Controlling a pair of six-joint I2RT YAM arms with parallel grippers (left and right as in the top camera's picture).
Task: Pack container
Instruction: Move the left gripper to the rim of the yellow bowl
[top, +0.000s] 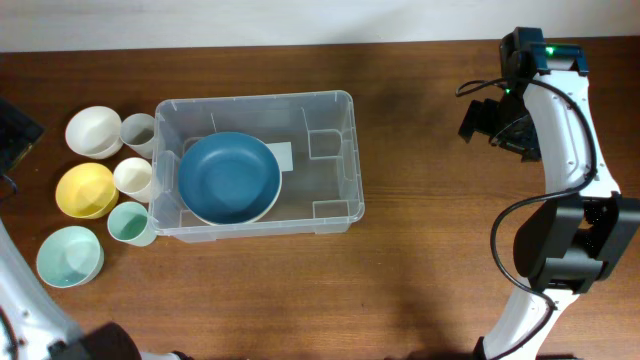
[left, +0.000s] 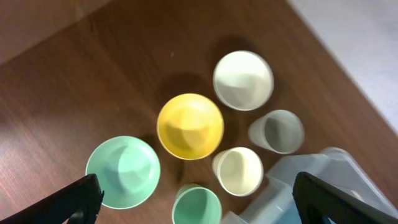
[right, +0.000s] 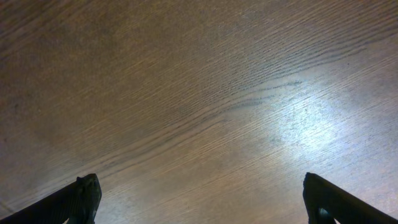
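Note:
The container (top: 345, 160), a clear plastic bin, stands left of centre with a blue bowl (top: 228, 178) inside it. Left of it on the table are a white bowl (top: 93, 131), a grey cup (top: 139, 132), a yellow bowl (top: 86, 190), a cream cup (top: 134, 178), a mint cup (top: 130, 223) and a mint bowl (top: 69, 256). My left gripper (left: 198, 198) hangs open high above these dishes, over the mint cup (left: 196, 205), with the container's corner (left: 336, 168) at its right. My right gripper (top: 482, 118) is open and empty over bare wood far right.
The table is dark brown wood (right: 199, 93). Its far edge runs along the top of the overhead view. A dark part of the left arm (top: 14, 132) shows at the left edge. The right arm's white links (top: 575, 150) occupy the right side.

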